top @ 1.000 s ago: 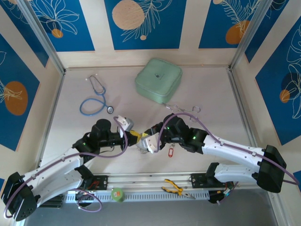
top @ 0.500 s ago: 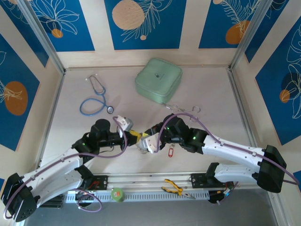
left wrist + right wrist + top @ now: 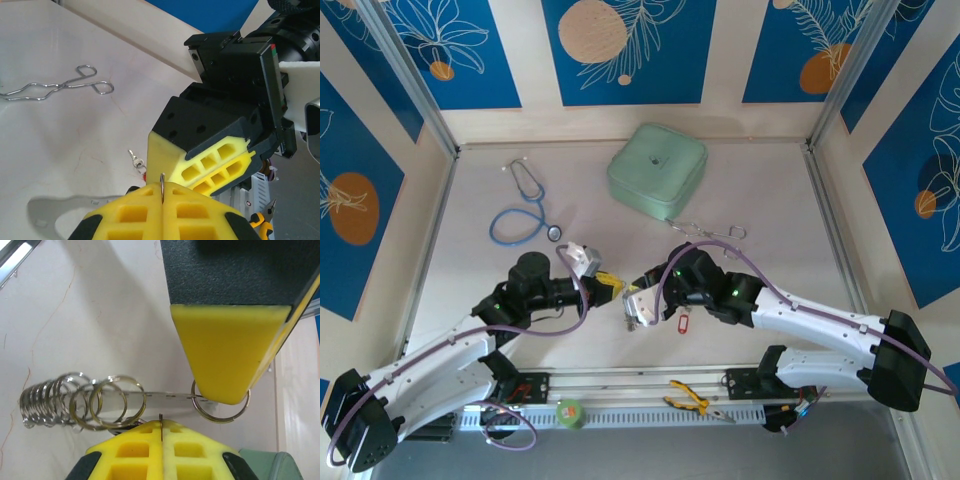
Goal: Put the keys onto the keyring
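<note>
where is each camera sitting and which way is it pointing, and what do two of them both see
Top external: above and behind the arms, looking down at the table; both arms show, left gripper and right gripper facing each other.
Left wrist: on the left arm, looking along its shut yellow fingers toward the right gripper and the tongs.
Right wrist: on the right arm, looking past its shut fingers at the keyring and the left gripper pinching a ring.
Shared: top and left wrist both show the tongs.
</note>
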